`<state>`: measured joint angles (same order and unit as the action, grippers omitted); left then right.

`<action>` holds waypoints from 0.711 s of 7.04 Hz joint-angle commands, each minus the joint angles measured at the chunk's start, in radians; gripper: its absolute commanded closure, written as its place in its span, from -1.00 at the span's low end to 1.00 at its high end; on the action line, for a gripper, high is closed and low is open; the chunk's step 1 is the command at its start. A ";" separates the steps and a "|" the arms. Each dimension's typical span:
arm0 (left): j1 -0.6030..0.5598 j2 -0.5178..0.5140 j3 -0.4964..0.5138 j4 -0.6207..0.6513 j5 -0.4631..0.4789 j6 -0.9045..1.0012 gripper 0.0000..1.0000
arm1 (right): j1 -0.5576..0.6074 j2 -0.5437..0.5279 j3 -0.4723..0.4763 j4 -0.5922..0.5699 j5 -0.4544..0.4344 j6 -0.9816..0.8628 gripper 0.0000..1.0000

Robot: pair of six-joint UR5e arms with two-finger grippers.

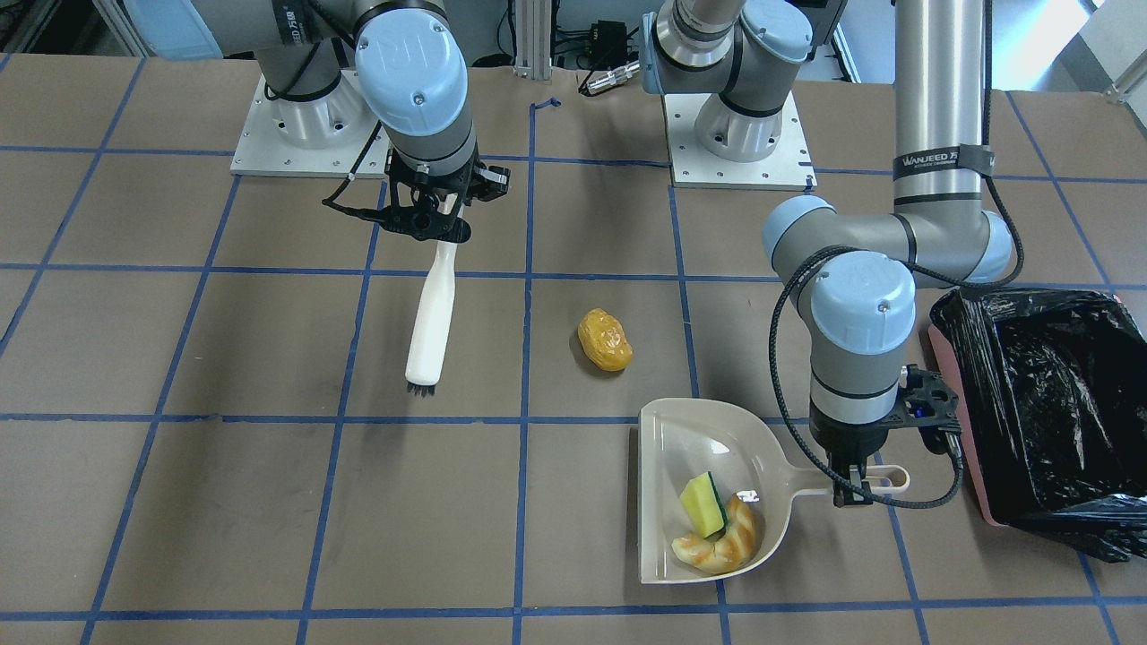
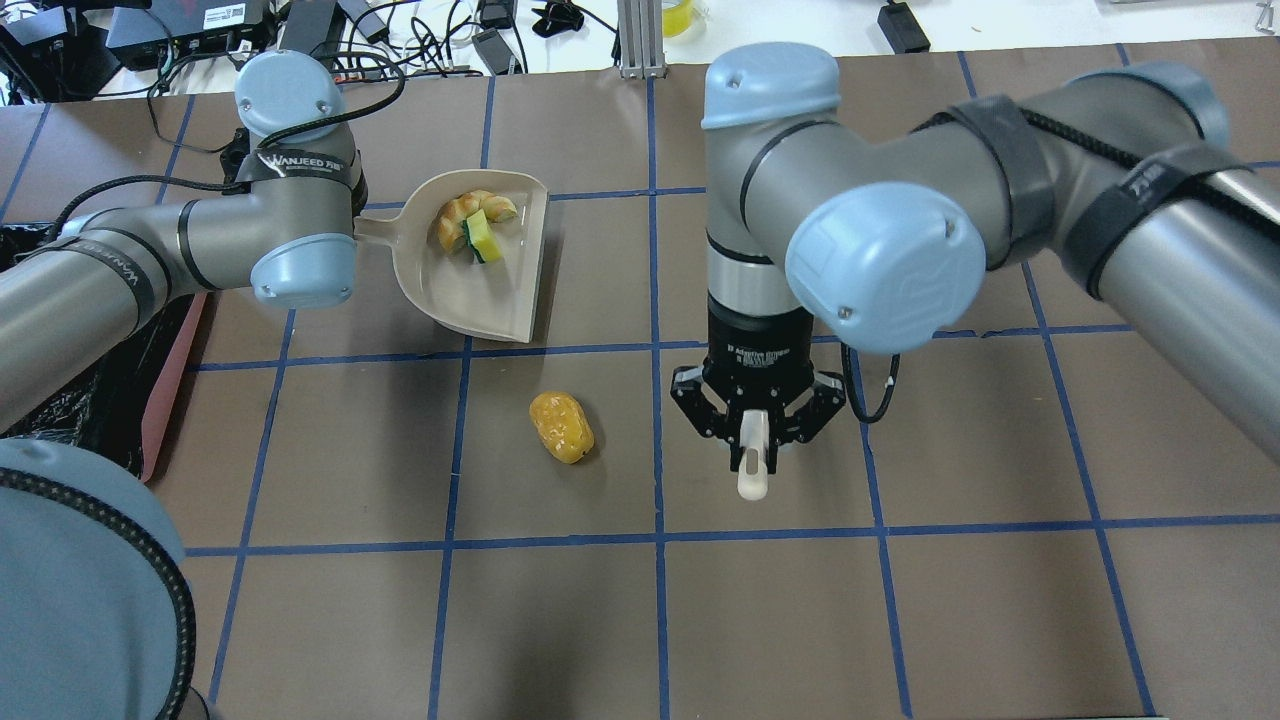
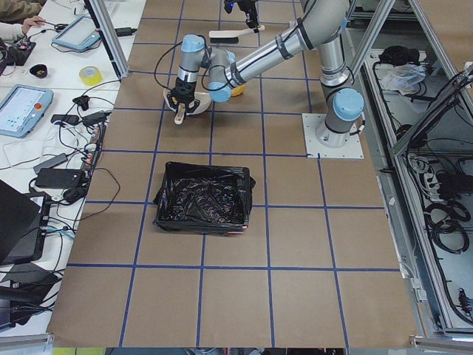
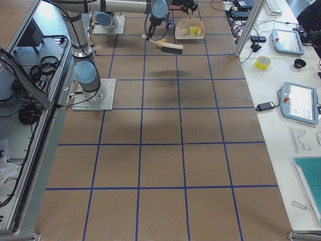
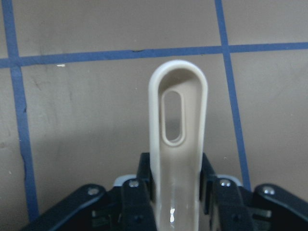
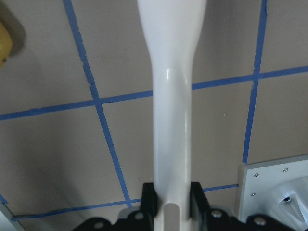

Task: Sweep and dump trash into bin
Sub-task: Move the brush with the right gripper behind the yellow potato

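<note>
The amber-yellow lump (image 1: 605, 340) lies on the table between the brush and the dustpan; it also shows in the overhead view (image 2: 561, 427). The yellow wedge with a green side (image 1: 703, 506) and the cream crescent slice (image 1: 721, 542) lie inside the beige dustpan (image 1: 690, 439), which is held above the table. My left gripper (image 1: 851, 488) is shut on the dustpan's handle (image 5: 178, 144). My right gripper (image 1: 430, 219) is shut on the handle of a white brush (image 1: 432, 313), whose bristles point down well above the table. The pink bin with a black bag (image 1: 1048, 394) stands just beyond the left arm.
Two arm base plates (image 1: 305, 134) sit at the robot's side of the table. Blue tape lines grid the brown table top (image 1: 224, 502). The bin also shows in the exterior left view (image 3: 203, 198), with monitors and cables on a side bench beyond the table's edge.
</note>
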<state>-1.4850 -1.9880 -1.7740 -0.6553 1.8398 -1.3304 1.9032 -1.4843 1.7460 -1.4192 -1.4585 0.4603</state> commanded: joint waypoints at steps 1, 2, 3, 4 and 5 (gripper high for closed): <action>0.052 0.087 -0.121 0.003 -0.014 0.091 1.00 | 0.092 -0.045 0.095 -0.046 0.007 0.085 1.00; 0.057 0.121 -0.184 0.003 -0.058 0.092 1.00 | 0.152 -0.030 0.098 -0.069 0.010 0.154 1.00; 0.058 0.152 -0.261 0.002 -0.057 0.102 1.00 | 0.204 -0.008 0.101 -0.101 0.082 0.211 1.00; 0.057 0.182 -0.325 0.009 -0.057 0.097 1.00 | 0.242 0.028 0.113 -0.177 0.130 0.269 1.00; 0.058 0.217 -0.355 0.011 -0.054 0.102 1.00 | 0.276 0.051 0.116 -0.203 0.133 0.293 1.00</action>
<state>-1.4281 -1.8115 -2.0755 -0.6477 1.7850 -1.2322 2.1338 -1.4644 1.8552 -1.5749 -1.3509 0.7082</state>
